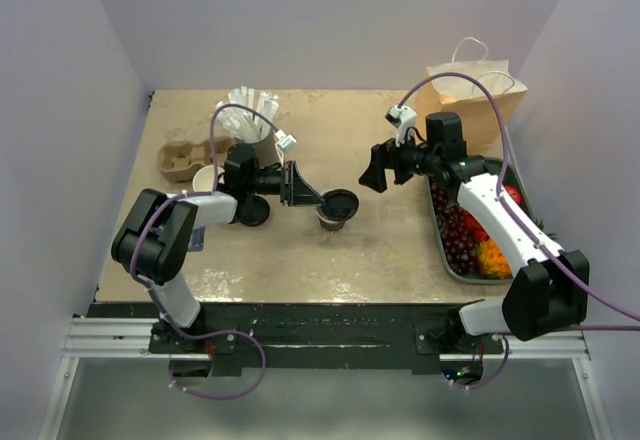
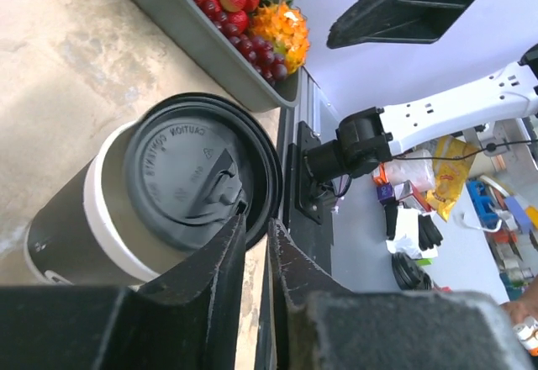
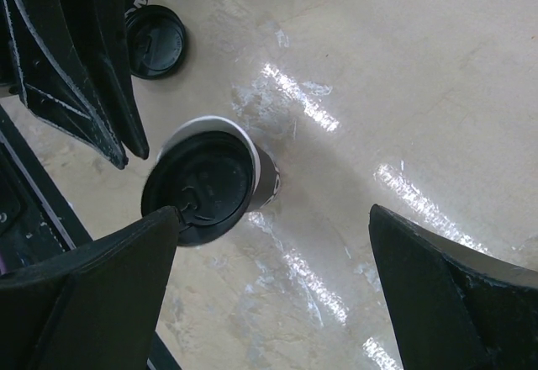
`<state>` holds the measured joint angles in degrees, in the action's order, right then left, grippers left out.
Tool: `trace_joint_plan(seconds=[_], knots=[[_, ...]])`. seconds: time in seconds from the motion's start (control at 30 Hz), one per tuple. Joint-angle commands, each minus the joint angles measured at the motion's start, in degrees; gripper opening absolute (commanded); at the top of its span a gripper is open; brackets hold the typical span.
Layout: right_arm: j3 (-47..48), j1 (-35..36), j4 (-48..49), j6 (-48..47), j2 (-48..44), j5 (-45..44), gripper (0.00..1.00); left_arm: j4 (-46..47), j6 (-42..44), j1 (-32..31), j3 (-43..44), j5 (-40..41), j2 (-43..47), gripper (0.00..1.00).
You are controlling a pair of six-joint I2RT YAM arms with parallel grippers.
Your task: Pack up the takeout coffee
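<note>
Looking down, we find the left gripper (image 2: 256,223) pressed nearly together beside the takeout coffee (image 2: 168,185) — the right gripper (image 1: 372,172) spread wide.

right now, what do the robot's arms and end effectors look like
The left arm and right arm have white shells with black joints and looping purple cables. The left end effector and right end effector are black, with flat, wedge-shaped fingers. A small white camera sits on each wrist.
</note>
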<state>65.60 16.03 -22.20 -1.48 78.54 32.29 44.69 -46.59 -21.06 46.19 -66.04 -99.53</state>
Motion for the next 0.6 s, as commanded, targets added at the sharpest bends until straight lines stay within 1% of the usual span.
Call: trace_joint_plan(seconds=[0.0,0.13,0.17,0.27,0.3,0.33,0.37,0.4,0.43,0.47,0.5,0.53,0.57], knots=[[1.28,0.05,2.07,-0.28,0.73,-0.92,0.99,-2.41,4.31,1.11,2.49,0.91,0.74,0.24],[1.19,0.05,2.24,-0.19,1.0,-0.92,0.99,-5.22,6.85,1.28,3.55,1.44,0.65,0.25],[1.19,0.05,2.07,-0.37,0.91,-0.74,0.99,-6.09,7.3,1.37,3.81,1.44,0.65,0.27],[1.02,0.4,0.32,-4.57,0.3,0.57,0.98,-10.39,11.5,1.37,5.3,1.35,2.14,0.31],[0.84,0.49,-0.65,-8.85,-0.14,0.84,0.97,-12.58,13.26,1.37,6.79,1.35,2.58,0.32],[-0.12,0.49,-0.66,-10.72,-1.28,1.45,0.96,-15.22,17.71,1.37,7.76,1.35,3.54,0.32],[-0.56,0.49,-0.66,-12.66,-2.24,2.15,0.95,-21.42,20.28,1.46,8.81,1.44,4.07,0.34],[-0.83,0.4,-0.39,-16.5,-3.12,2.94,0.91,-24.79,23.09,1.55,11.0,1.88,4.6,0.34],[-1.09,0.49,-0.48,-18.37,-3.92,5.47,0.89,-28.04,28.43,1.55,11.98,2.32,6.0,0.34],[-0.83,0.84,-1.18,-21.09,-5.58,6.98,0.87,-33.73,30.83,1.9,12.86,2.84,6.71,0.36],[-0.39,1.36,-4.32,-27.9,-6.12,8.3,0.83,-36.22,32.86,2.16,14.17,3.72,7.5,0.36],[1.09,3.11,-6.7,-31.8,-6.47,9.27,0.8,-41.47,37.31,2.34,14.97,4.34,8.9,0.37],[2.06,4.26,-9.5,-35.92,-6.47,10.41,0.78,-44.39,39.71,2.77,15.76,5.21,9.61,0.38]])
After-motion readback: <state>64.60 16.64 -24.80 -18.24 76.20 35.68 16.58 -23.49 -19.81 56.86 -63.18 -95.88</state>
